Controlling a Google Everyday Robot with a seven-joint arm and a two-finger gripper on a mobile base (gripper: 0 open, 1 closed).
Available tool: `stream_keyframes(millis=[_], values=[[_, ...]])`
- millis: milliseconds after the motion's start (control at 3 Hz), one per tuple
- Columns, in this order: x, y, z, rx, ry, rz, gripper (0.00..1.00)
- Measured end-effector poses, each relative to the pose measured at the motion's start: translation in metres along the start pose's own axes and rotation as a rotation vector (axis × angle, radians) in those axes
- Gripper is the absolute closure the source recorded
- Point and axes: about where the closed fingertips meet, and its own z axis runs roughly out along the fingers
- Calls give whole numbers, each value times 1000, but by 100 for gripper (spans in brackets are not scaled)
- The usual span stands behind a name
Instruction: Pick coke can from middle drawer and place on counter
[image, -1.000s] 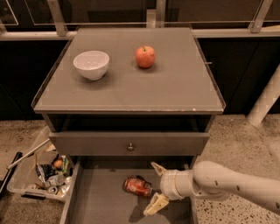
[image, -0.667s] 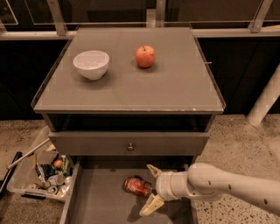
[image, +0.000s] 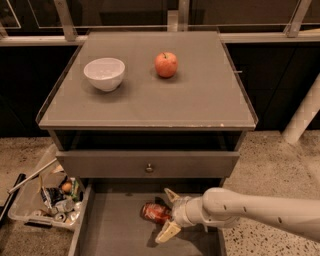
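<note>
The coke can (image: 154, 212) lies on its side on the grey floor of the open middle drawer (image: 110, 230), near its middle. My gripper (image: 168, 215) reaches in from the right on a white arm, open, with one finger behind the can's right end and the other in front of it. The can's right end is partly between the fingers. The counter (image: 200, 100) is the grey cabinet top above, with a thin raised rim.
A white bowl (image: 104, 73) and a red-orange apple (image: 166, 64) stand on the counter. A shut drawer front with a round knob (image: 148, 168) is above the open drawer. A clear bin of junk (image: 47, 200) sits on the floor at left.
My gripper has moved left toward the can, and its fingers now straddle the can's right end. The can has not moved.
</note>
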Motion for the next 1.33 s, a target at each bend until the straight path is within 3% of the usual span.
stream_keyframes(millis=[1000, 1333], values=[[32, -5, 49, 12, 40, 24, 0], [33, -5, 49, 12, 40, 24, 19]])
